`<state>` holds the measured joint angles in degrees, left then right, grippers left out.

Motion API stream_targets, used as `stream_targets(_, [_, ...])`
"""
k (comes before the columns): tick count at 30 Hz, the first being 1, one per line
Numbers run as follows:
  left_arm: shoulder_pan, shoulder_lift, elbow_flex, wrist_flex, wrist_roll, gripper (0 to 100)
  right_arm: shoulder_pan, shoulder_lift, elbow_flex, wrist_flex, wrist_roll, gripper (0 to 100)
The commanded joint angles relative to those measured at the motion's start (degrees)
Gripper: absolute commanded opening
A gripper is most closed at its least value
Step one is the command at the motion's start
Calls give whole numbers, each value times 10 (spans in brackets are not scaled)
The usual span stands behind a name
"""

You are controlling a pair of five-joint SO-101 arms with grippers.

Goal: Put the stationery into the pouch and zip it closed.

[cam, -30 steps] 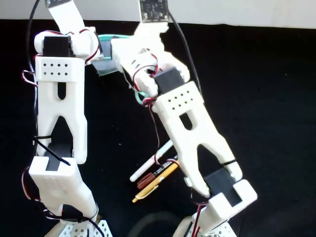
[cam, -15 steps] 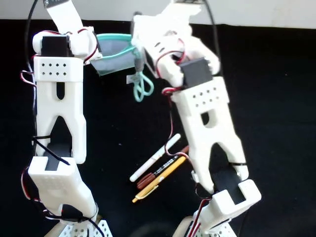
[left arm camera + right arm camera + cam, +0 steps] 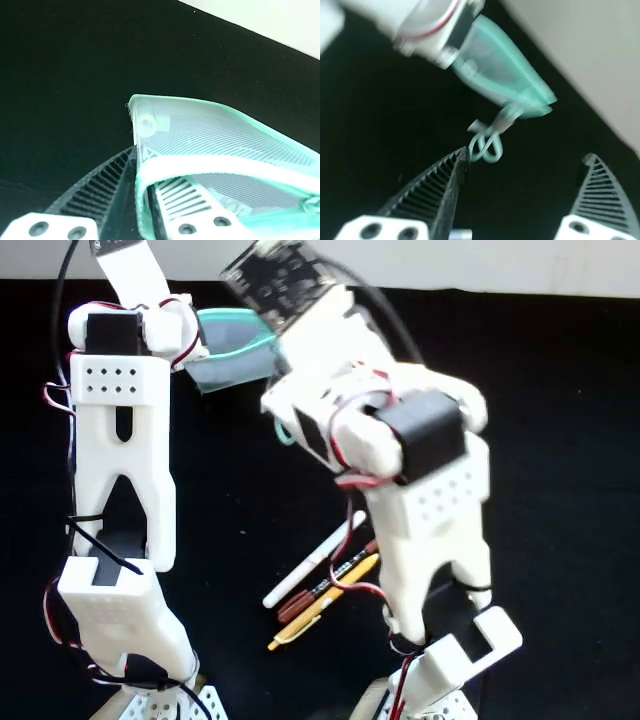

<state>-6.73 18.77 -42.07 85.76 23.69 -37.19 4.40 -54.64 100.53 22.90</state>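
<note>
Pens lay in a loose bundle on the black surface (image 3: 560, 440), close against the lower part of the right arm: a white pen (image 3: 312, 562), a brown marker (image 3: 335, 580) and a yellow pen (image 3: 300, 628), all touching or nearly so and angled the same way. Well apart from them, at the far side of the surface, the left end effector (image 3: 145, 165) was closed on one end of the teal-edged mesh pouch (image 3: 215, 145), its fingers pinching the rim beside the zip. The right end effector (image 3: 527, 155) was spread wide with nothing between its fingers, pointing toward the pouch (image 3: 495, 65). The pouch's looped teal strap hung from its lower corner.
</note>
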Motion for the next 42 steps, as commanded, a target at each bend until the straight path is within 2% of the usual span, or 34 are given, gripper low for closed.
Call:
stream_targets(1, [-7, 0, -3, 4, 4, 7, -60, -10, 116, 7, 54, 334])
stream_targets(6, [-7, 0, -3, 4, 4, 7, -115, -10, 270, 7, 111, 329])
stream_targets(12, [-7, 0, -3, 3, 4, 7, -94, -10, 413, -6, 194, 248])
stream_targets(17, [-7, 0, -4, 0, 4, 7, -69, -10, 521, -71, 244, 245])
stream_targets(23, [-7, 0, -5, -17, 3, 7, -36, -80, 582, -153, 248, 245])
stream_targets(30, [-7, 0, -6, -20, 3, 7, -43, -225, 770, -261, 285, 245])
stream_targets(42, [-7, -3, -7, -52, 3, 7, -42, -233, 800, -274, 287, 245])
